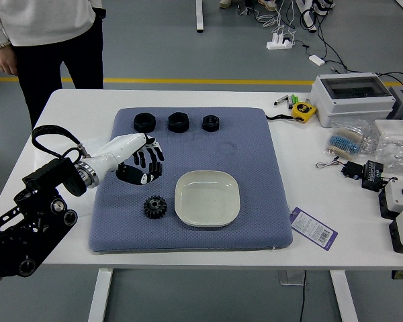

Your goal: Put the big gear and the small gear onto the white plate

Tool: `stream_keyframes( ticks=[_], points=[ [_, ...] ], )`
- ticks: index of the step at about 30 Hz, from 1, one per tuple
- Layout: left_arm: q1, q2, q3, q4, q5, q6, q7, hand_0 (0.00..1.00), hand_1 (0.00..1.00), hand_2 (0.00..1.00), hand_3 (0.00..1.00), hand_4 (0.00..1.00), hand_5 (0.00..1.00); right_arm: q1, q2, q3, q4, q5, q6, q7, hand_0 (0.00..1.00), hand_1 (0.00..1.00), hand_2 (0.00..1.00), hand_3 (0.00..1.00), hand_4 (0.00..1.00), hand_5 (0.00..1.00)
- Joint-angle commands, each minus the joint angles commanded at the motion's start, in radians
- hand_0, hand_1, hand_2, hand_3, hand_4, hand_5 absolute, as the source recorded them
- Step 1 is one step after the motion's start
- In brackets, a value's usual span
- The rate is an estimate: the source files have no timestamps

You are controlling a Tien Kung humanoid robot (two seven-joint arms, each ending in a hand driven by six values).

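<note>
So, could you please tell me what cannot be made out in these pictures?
Anything in or under the left hand: head view, hidden by the hand itself.
Head of the person: head view, cut off by the top edge.
Print on the card: head view, too small.

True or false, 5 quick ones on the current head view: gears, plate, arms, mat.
1. A black gear lies on the blue mat, left of the white plate. True.
2. That gear sits inside the plate. False: it is on the mat beside the plate, and no gear shows on the plate.
3. Three black pieces stand in a row near the mat's far edge. True.
4. The robot's right hand is reaching over the mat. False: it is the left hand; the right is out of view.
5. The tape measure is on the plate. False: it is on the white table, right of the mat.
</note>
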Motion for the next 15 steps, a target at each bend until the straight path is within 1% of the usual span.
stream_keyframes(
  ticks=[3, 4, 6, 7, 8, 10, 13, 14, 15],
  points=[
    [-0.002, -0.006, 0.021, -0.033, -0.020, 0.005, 0.000, 0.313, 0.340, 0.428, 0.495, 0.776, 0.002, -0.001, 0.000, 0.001, 0.000, -0.002, 0.000, -0.001, 0.651, 0.648, 0.738, 0.586, 0.843, 0.684],
    [-0.005, -0.010, 0.041, -0.047, -0.030, 0.007, 0.000, 0.313, 0.340, 0.428, 0.495, 0.776, 0.002, -0.001, 0.000, 0.002, 0.000, -0.004, 0.000, -0.001, 0.651, 0.648, 0.738, 0.586, 0.843, 0.684],
    [-0.008, -0.014, 0.063, -0.056, -0.040, 0.008, 0.000, 0.313, 0.340, 0.428, 0.495, 0.776, 0.002, -0.002, 0.000, 0.002, 0.000, -0.005, 0.000, -0.001, 0.651, 0.648, 0.738, 0.586, 0.843, 0.684],
    [-0.012, -0.019, 0.082, -0.055, -0.046, 0.008, -0.001, 0.313, 0.340, 0.428, 0.495, 0.776, 0.002, -0.002, 0.000, 0.004, 0.000, -0.009, 0.000, -0.002, 0.651, 0.648, 0.738, 0.586, 0.843, 0.684],
    [-0.015, -0.024, 0.094, -0.051, -0.048, 0.006, -0.002, 0.332, 0.403, 0.485, 0.551, 0.770, 0.002, -0.002, 0.000, 0.005, 0.000, -0.011, 0.000, -0.003, 0.651, 0.648, 0.738, 0.586, 0.843, 0.685],
    [-0.019, -0.030, 0.112, -0.043, -0.049, 0.003, -0.003, 0.332, 0.403, 0.485, 0.551, 0.770, 0.002, -0.003, 0.000, 0.005, 0.000, -0.012, 0.000, -0.003, 0.651, 0.648, 0.738, 0.586, 0.843, 0.685],
    [-0.025, -0.048, 0.141, -0.019, -0.041, 0.004, -0.011, 0.332, 0.403, 0.485, 0.551, 0.770, 0.002, -0.004, 0.000, 0.006, 0.000, -0.012, 0.000, -0.003, 0.651, 0.648, 0.738, 0.586, 0.843, 0.685],
    [-0.028, -0.052, 0.147, -0.013, -0.040, 0.006, -0.014, 0.497, 0.530, 0.572, 0.593, 0.998, 0.140, -0.004, 0.000, 0.005, 0.000, -0.011, 0.000, -0.002, 0.651, 0.648, 0.738, 0.586, 0.843, 0.684],
    [-0.032, -0.059, 0.157, 0.000, -0.036, 0.008, -0.017, 0.497, 0.530, 0.572, 0.593, 0.998, 0.140, -0.004, 0.000, 0.005, 0.000, -0.011, 0.000, -0.002, 0.651, 0.648, 0.738, 0.586, 0.843, 0.684]
  ],
)
